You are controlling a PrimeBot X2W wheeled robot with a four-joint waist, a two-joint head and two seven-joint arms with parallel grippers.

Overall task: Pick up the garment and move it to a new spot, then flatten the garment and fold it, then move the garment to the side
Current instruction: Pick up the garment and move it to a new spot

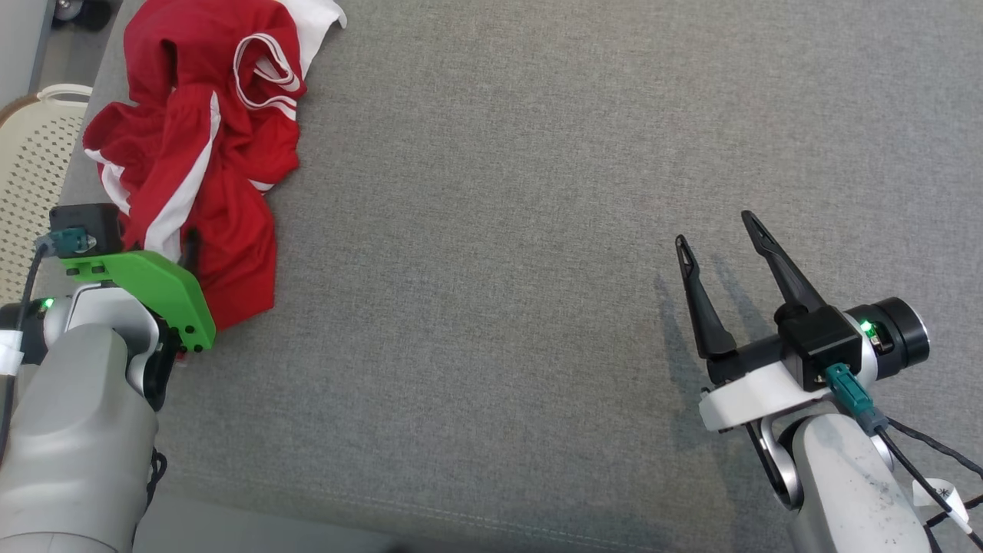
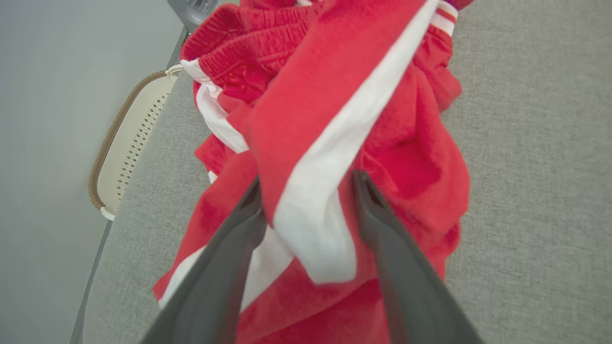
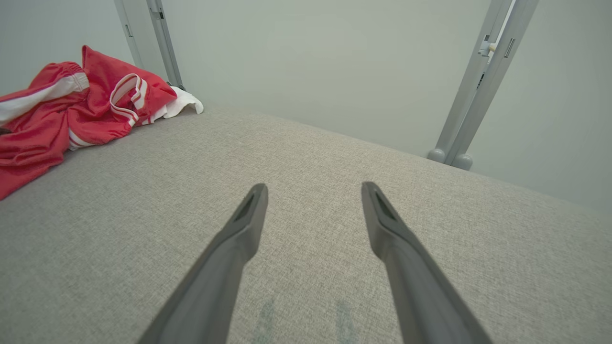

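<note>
I've got left fingers (image 2: pixel 251 210) apart straddling a fold of the red garment (image 2: pixel 296 95), right fingers (image 3: pixel 253 205) apart over the table (image 3: pixel 306 143).

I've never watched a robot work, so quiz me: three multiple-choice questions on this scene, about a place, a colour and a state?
1. Where does the garment lie on the grey surface? A. far left B. middle C. near right
2. What colour are its stripes? A. blue B. white C. yellow
3. How is the right gripper? A. shut on the garment B. shut on nothing C. open, holding nothing
Answers: 1 A, it is bunched at the head view's upper left; 2 B, white bands cross the red cloth; 3 C, its fingers stand apart over bare surface.
</note>
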